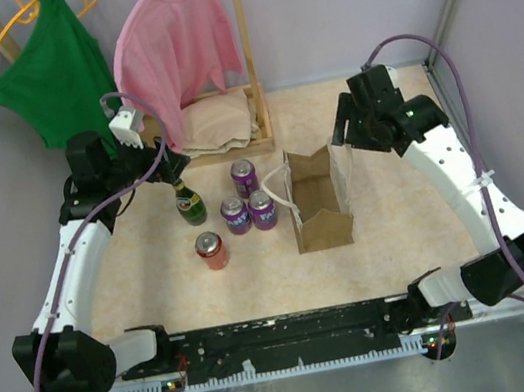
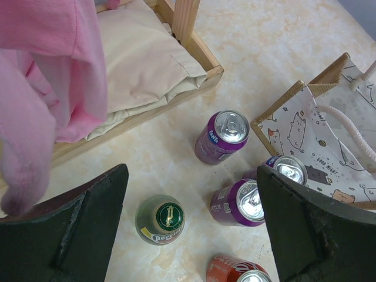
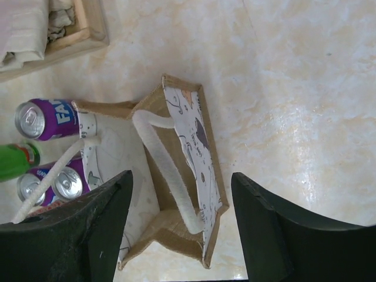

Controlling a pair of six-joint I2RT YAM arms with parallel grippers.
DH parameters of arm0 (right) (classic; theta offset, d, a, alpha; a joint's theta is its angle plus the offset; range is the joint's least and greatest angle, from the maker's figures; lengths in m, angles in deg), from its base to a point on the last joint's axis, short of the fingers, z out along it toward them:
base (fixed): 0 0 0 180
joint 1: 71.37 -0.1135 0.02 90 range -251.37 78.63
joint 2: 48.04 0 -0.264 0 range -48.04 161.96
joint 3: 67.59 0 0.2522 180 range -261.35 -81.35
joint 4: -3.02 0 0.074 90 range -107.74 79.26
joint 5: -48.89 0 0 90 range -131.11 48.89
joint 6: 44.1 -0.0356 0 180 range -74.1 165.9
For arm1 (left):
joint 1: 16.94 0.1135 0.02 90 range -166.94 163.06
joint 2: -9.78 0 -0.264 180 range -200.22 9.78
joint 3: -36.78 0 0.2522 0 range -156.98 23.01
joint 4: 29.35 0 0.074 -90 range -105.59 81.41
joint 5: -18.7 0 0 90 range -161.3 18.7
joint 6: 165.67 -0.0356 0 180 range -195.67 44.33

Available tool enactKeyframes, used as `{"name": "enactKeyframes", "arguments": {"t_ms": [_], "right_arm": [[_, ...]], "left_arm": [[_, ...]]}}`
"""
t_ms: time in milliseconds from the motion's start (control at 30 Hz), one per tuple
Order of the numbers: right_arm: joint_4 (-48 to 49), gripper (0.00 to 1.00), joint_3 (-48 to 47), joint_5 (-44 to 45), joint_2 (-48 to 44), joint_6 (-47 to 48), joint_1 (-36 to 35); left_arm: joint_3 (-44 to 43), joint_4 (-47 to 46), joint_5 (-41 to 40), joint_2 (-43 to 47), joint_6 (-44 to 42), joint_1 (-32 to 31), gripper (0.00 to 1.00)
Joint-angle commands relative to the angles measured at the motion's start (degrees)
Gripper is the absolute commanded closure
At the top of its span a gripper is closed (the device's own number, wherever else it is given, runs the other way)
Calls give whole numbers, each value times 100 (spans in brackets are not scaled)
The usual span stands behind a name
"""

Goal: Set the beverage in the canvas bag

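Two garments, a green top (image 1: 53, 75) and a pink shirt (image 1: 176, 54), hang at the pale back wall over a wooden tray (image 1: 262, 120) of folded cloth (image 1: 214, 123). Above the beige marbled counter (image 1: 409, 221) the left hand (image 2: 191, 182) gapes wide and empty over a green bottle (image 1: 189, 205), which stands beside three purple cans (image 1: 263, 210) and a red can (image 1: 212, 251). Rightward the canvas bag (image 1: 324, 231) stands open, with the right hand (image 3: 181, 182) parted and empty over its right wall.

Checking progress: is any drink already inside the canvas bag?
No, the canvas bag shows a bare interior; the cans and green bottle stand outside it.
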Motion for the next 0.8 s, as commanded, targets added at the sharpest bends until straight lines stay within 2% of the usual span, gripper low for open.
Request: {"name": "enactKeyframes", "arguments": {"t_ms": [0, 133, 533, 633, 767], "right_arm": [[-66, 32, -106, -192, 28, 177, -220], [-39, 31, 528, -12, -26, 104, -492], [941, 32, 1812, 18, 66, 95, -544], [1147, 39, 1959, -133, 270, 136, -545], [1122, 57, 2142, -137, 418, 142, -616]], "left_arm": [[-83, 15, -21, 54, -8, -13, 5], [-53, 5, -11, 51, 0, -14, 5], [-45, -34, 66, -7, 39, -13, 5], [-41, -47, 50, -5, 39, -13, 5], [-40, -48, 38, 22, 25, -13, 5]]}}
